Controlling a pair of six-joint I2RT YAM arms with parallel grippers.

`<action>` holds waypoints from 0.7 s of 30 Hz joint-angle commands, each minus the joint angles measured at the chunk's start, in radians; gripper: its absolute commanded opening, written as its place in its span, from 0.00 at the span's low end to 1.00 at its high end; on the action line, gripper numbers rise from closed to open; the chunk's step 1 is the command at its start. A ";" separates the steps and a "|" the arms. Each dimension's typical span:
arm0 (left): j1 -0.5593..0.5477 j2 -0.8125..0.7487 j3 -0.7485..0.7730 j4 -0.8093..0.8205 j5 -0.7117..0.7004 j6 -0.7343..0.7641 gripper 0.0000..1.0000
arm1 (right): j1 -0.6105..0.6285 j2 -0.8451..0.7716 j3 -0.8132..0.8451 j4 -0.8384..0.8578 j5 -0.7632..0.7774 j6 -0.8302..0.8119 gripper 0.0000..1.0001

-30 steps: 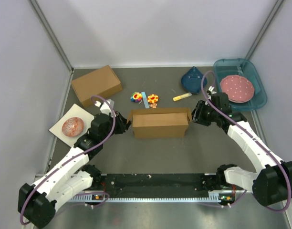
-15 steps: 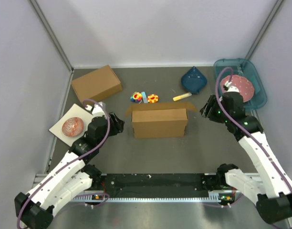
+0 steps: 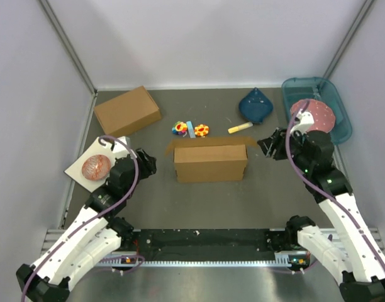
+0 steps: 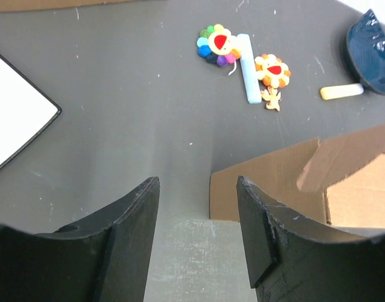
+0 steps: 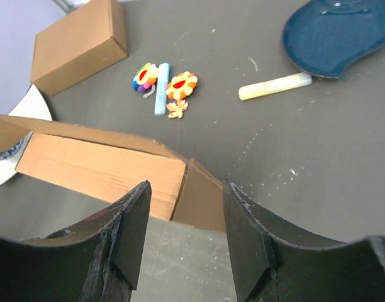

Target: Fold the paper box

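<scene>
The paper box (image 3: 210,162) stands in the middle of the table as a shallow brown cardboard box, with flaps sticking out at its back left and back right corners. My left gripper (image 3: 147,165) is open a short way off the box's left end, touching nothing. In the left wrist view the box's corner (image 4: 274,185) lies just beyond the open gripper (image 4: 197,189). My right gripper (image 3: 266,146) is open, just off the box's right end. The right wrist view shows the box's end (image 5: 98,170) past the empty gripper (image 5: 185,189).
A deeper brown box (image 3: 127,110) sits at the back left. A white card with a reddish ball (image 3: 95,167) lies by the left arm. Flower toys (image 3: 190,129), a yellow marker (image 3: 240,128) and a blue dish (image 3: 256,106) lie behind the box. A teal tray (image 3: 318,85) holds a pink plate (image 3: 313,115).
Both grippers have let go of the box's ends and drawn back outward, opening wider. The box's back left and back right flaps have sprung out.
</scene>
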 commanded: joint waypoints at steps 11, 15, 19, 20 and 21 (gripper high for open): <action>0.002 -0.144 0.021 0.002 -0.056 0.043 0.59 | -0.001 0.147 0.020 0.162 -0.134 -0.175 0.49; 0.002 -0.152 0.025 0.011 -0.062 0.052 0.60 | -0.001 0.155 -0.012 0.159 -0.118 -0.187 0.49; 0.004 -0.147 0.036 0.033 -0.059 0.061 0.60 | 0.001 0.167 -0.032 0.167 -0.122 -0.181 0.44; 0.004 -0.144 0.041 0.039 -0.057 0.064 0.60 | 0.002 0.167 -0.034 0.166 -0.121 -0.179 0.43; 0.004 -0.141 0.042 0.039 -0.059 0.067 0.60 | 0.004 0.167 -0.035 0.169 -0.121 -0.179 0.41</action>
